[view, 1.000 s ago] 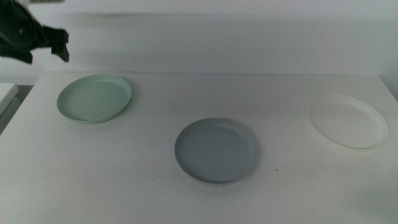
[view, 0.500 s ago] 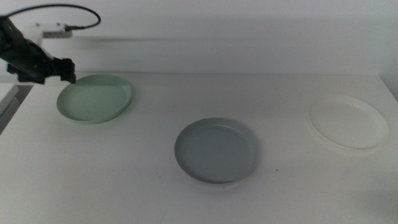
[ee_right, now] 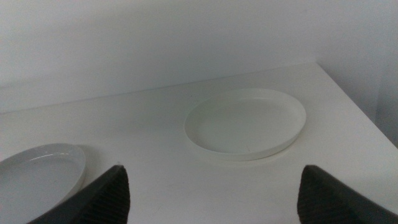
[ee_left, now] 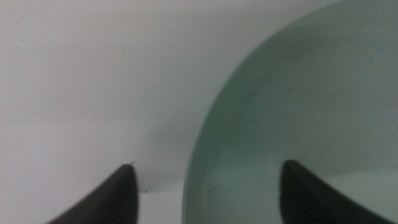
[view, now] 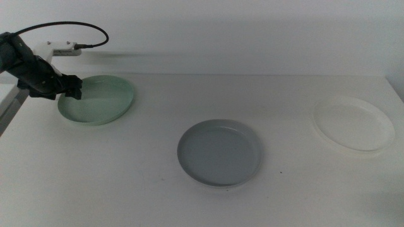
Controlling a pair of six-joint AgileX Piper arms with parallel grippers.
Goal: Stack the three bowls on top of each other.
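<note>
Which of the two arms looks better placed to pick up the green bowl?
Left. Its end effector is open and straddles the mint green bowl's rim. The right end effector, also open, faces the white bowl.

The mint green bowl [view: 98,99] sits on a plain white table [view: 126,183], the grey bowl [view: 219,152] is a flat mid-grey without any pattern, and the white bowl [view: 353,123] nearly matches the tabletop. The left gripper [view: 74,88] is black, as are its arm and the cable [view: 63,26] looping above it, and the right gripper [ee_right: 211,190] shows dark jaws. The wall [view: 252,31] behind is white and unmarked, and a tiny dark speck [view: 280,173] dots the table near the grey bowl.
</note>
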